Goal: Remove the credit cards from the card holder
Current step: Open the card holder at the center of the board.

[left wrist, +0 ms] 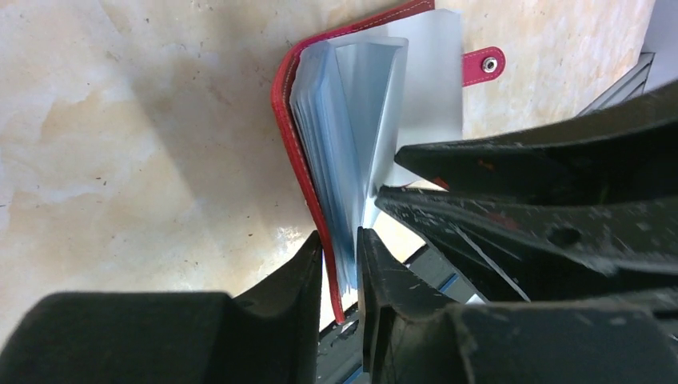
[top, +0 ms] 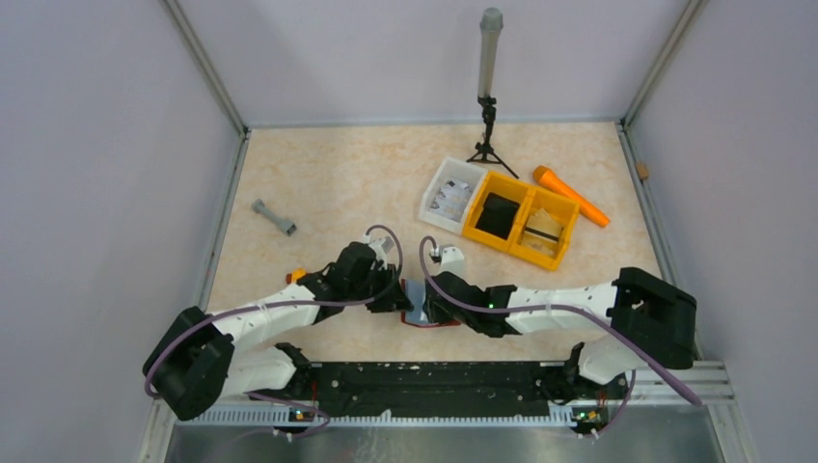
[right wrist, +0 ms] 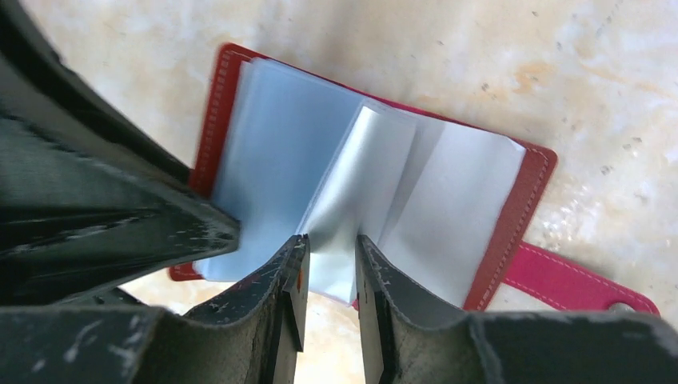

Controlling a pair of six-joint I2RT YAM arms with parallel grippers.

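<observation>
Grip matters most here. The holder (right wrist: 528, 200) is held open, tilted up off the table (left wrist: 120, 160), near the arms' bases, with both grippers meeting over it from either side. The left gripper (left wrist: 340, 264) has its jaws narrow around the near edge of the red cover and the stack of pale leaves beside it. One finger touches the cover and the other touches the stack, so it looks to be holding that side up. The right gripper (right wrist: 328, 272) has its jaws narrow too, with a single raised leaf (right wrist: 352, 176) standing in the gap. From these views I cannot tell whether the pads actually bite it.

To do this step well, I judge the left should keep the cover steady. The right should then close on one leaf's content only, low near its free edge. The pull should run straight along the pocket, away from the spine, not across it, or the whole holder will shift. The cards cannot be told from their sleeves here, and a pinch on bare sleeve would only tug the holder. The snap tab (left wrist: 482, 66) sticks out on the far side, apart from both grippers.
</observation>
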